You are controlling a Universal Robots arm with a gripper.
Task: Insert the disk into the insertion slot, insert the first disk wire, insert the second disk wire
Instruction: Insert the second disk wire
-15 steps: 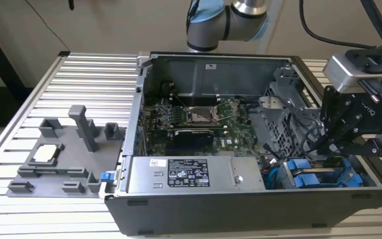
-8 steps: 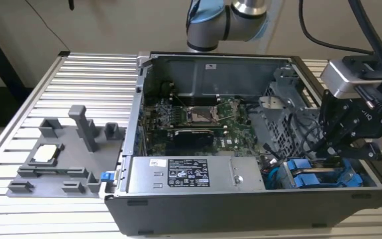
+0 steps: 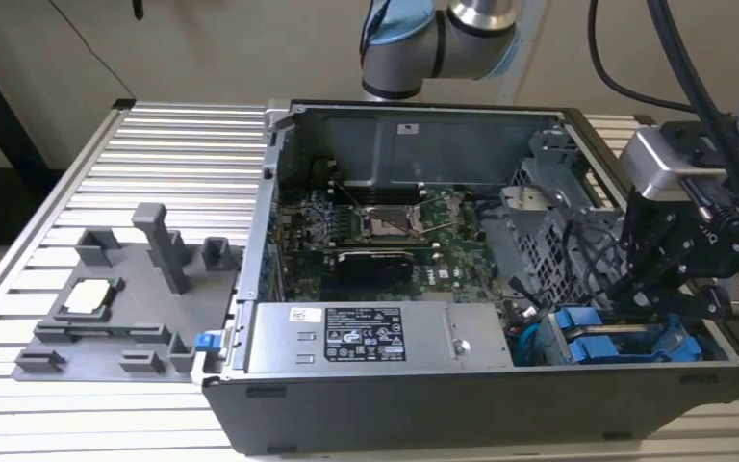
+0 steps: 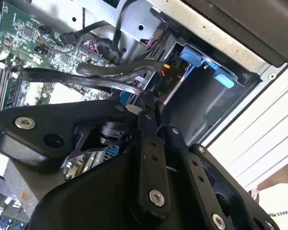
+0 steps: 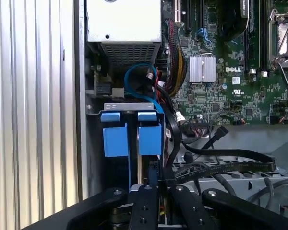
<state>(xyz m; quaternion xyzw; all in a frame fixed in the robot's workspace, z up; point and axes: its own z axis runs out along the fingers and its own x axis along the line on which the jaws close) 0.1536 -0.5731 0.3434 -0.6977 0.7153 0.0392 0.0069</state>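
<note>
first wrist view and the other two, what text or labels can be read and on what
power supply label: fine print, not legible.
motherboard: white maker's mark and tiny markings, none quoted here.
black cable connector: white letters, uncertain.
sticker on the case's back wall: not legible.

Two blue carrier tabs [image 5: 132, 133] beside black cables [image 5: 216, 160], green motherboard [image 5: 230, 72] beyond.
</note>
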